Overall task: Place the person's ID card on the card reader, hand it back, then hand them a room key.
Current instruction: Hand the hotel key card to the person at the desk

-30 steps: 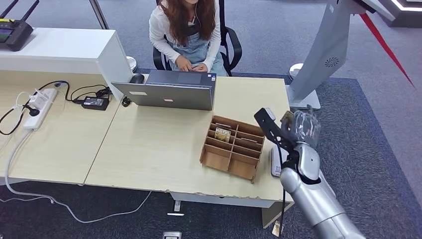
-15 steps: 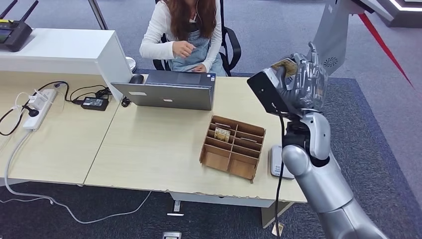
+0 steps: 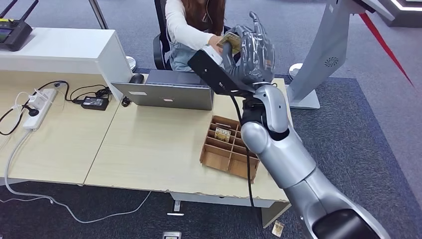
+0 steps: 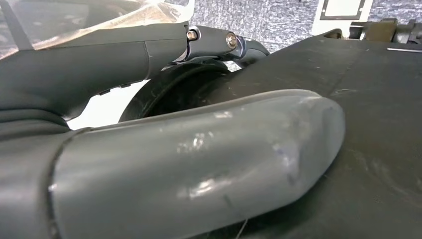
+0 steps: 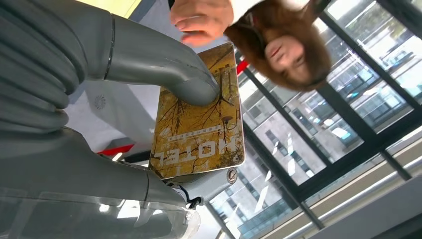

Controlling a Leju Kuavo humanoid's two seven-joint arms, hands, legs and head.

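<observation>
My right hand point(image 3: 251, 52) is raised high over the desk's far edge and pinches a yellow-brown card point(image 3: 230, 42). In the right wrist view the card point(image 5: 201, 119) reads HOTEL, with my thumb point(image 5: 164, 64) pressed on its face. The seated person's hand point(image 3: 215, 44) reaches to the card's far edge, and the person's fingers point(image 5: 201, 17) are at or just short of it. A wooden divided box point(image 3: 231, 147) on the desk holds a similar card point(image 3: 222, 133). My left hand point(image 4: 199, 159) hangs by my body, with its thumb and a finger apart and nothing in it.
An open grey laptop point(image 3: 169, 92) stands between the person and the box. A power strip point(image 3: 39, 107) and cables lie at the desk's left. A white counter point(image 3: 59, 50) sits at the back left, and a grey stand point(image 3: 323, 55) at the right.
My right arm has swung up and to the left from low by the desk's right edge, carrying the card toward the person. The person has lifted a hand from the laptop to meet it.
</observation>
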